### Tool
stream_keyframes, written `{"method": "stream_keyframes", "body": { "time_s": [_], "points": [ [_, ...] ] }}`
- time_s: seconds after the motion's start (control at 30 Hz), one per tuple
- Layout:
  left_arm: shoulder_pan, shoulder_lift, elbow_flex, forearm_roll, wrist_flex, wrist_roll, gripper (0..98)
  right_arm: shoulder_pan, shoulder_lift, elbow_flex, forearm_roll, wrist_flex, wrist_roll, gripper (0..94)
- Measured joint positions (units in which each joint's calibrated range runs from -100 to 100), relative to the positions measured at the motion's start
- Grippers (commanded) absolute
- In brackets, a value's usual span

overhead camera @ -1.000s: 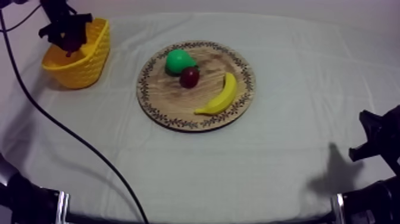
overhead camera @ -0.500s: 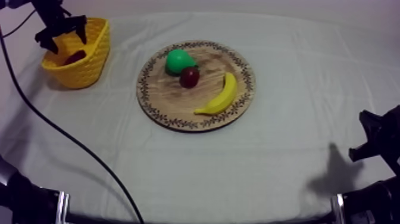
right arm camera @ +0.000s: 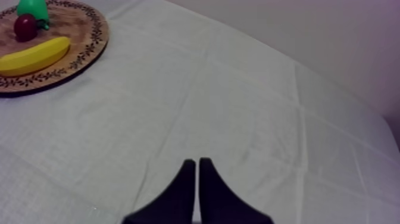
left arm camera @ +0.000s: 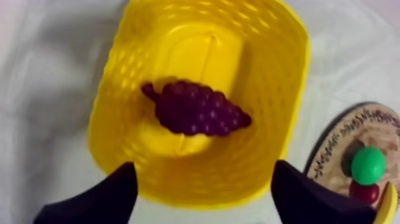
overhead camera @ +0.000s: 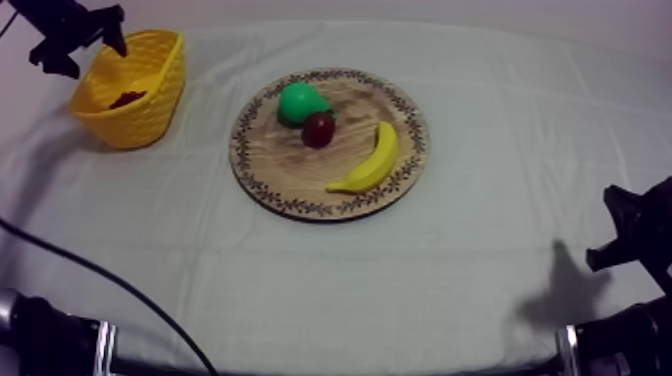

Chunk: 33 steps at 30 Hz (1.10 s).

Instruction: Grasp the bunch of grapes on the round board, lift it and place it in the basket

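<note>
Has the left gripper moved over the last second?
Yes. In the top view the left gripper has shifted from over the yellow basket to past its upper left rim, leaving the bunch of grapes inside.

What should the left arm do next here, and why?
Probably raise the left gripper clear and draw it back toward its own side. The grapes lie free on the floor of the basket, and the gripper hangs open and empty above it, so the task looks done.
</note>
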Motion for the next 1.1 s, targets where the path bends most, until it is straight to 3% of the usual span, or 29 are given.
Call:
{"method": "stream_keyframes", "body": {
  "time_s": [0.37, 0.6, 0.87, 1.1],
  "points": [
    [0.7, -23.2, 23.7, -0.18, -12.7, -0.9, 51.8, 0.0, 0.0, 0.0, 0.0, 0.0, 0.0, 0.3],
    [1.5, -39.1, 40.9, -1.24, -23.6, -2.2, 29.9, 0.0, 0.0, 0.0, 0.0, 0.0, 0.0, 0.3],
    [1.8, -57.5, 60.6, -6.0, -37.2, 3.0, 4.7, 0.0, 0.0, 0.0, 0.0, 0.0, 0.0, 0.3],
    [1.4, -73.7, 75.6, -7.2, -40.6, 6.7, 0.5, 0.0, 0.0, 0.0, 0.0, 0.0, 0.0, 0.3]
  ]
}}
